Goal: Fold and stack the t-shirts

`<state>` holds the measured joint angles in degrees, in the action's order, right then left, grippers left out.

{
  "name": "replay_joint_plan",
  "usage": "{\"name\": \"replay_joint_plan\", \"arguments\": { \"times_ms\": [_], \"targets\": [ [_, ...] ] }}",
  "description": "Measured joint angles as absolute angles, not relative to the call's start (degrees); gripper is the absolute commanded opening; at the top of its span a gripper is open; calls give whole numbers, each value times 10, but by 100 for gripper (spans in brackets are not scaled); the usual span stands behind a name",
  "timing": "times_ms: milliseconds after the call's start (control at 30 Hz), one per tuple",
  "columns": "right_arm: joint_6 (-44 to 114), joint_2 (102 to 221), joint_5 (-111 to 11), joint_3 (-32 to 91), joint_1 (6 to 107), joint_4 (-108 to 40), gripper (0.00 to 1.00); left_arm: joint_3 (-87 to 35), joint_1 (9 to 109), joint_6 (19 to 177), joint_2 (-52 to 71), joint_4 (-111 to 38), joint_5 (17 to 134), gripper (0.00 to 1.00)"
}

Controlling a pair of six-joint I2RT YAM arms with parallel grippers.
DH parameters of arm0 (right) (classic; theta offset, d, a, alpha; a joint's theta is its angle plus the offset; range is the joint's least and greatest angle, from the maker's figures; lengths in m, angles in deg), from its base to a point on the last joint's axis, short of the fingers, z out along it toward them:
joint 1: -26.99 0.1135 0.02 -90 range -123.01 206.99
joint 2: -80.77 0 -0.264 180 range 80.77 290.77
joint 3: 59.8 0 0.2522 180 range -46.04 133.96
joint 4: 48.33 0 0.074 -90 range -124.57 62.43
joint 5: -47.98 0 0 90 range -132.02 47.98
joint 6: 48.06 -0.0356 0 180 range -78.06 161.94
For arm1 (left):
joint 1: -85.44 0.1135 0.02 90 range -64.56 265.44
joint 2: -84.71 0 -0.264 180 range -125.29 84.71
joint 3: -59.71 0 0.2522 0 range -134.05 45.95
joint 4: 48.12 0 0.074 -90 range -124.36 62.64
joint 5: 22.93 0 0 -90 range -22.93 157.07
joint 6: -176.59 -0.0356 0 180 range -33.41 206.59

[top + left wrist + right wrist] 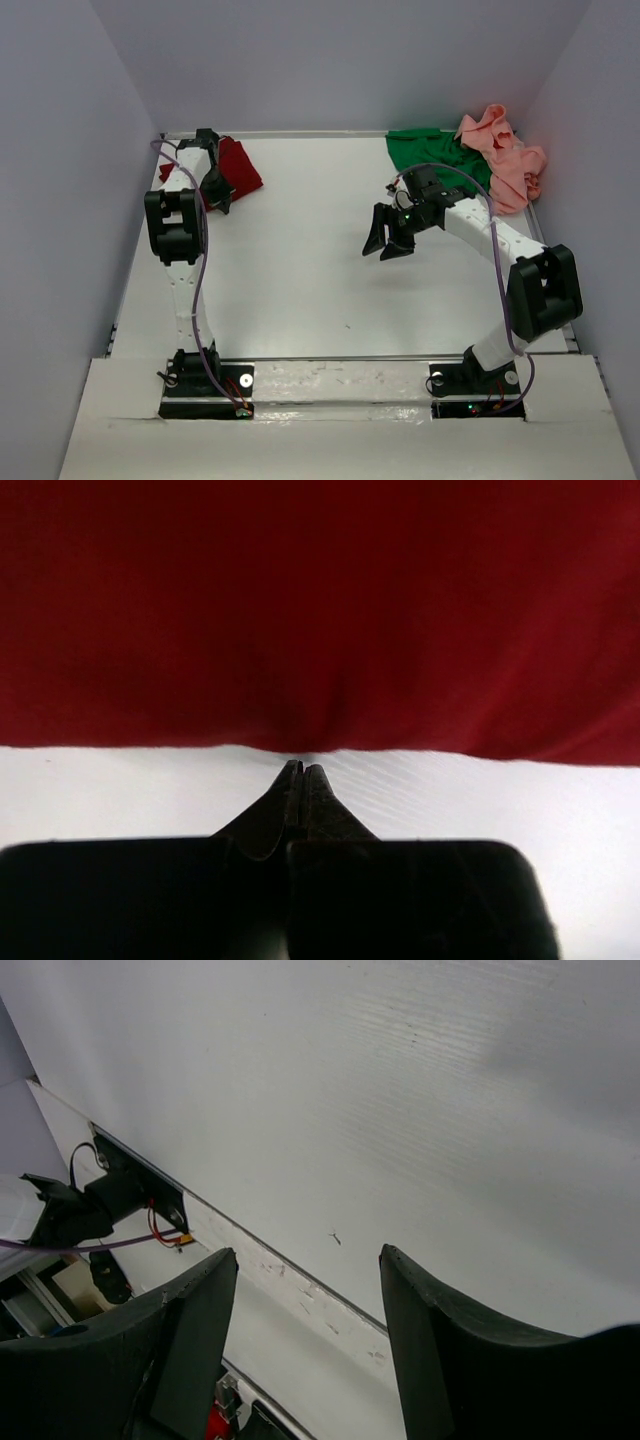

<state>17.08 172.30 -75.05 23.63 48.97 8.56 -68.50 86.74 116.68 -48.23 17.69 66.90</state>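
Left end effector [302, 770] clenched, tips at the near hem of the dark red t-shirt [238, 166] in the desk's [300, 280] far-left corner; cannot tell if cloth is pinched. Right end effector [388, 238] released, empty, over mid-desk. Green t-shirt [428, 153] and salmon pink t-shirt [506, 160] lie crumpled far right, touching.
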Motion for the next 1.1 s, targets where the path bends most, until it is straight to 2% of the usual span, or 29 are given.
{"name": "replay_joint_plan", "arguments": {
  "times_ms": [600, 1100],
  "targets": [
    [171, 1723, -751, 236, 490, 83, 65, -756, 921, 1166, -507, 213, 613, 0],
    [171, 1721, -751, 235, 490, 83, 65, -825, 953, 1163, -564, 214, 629, 0]
  ]
}}
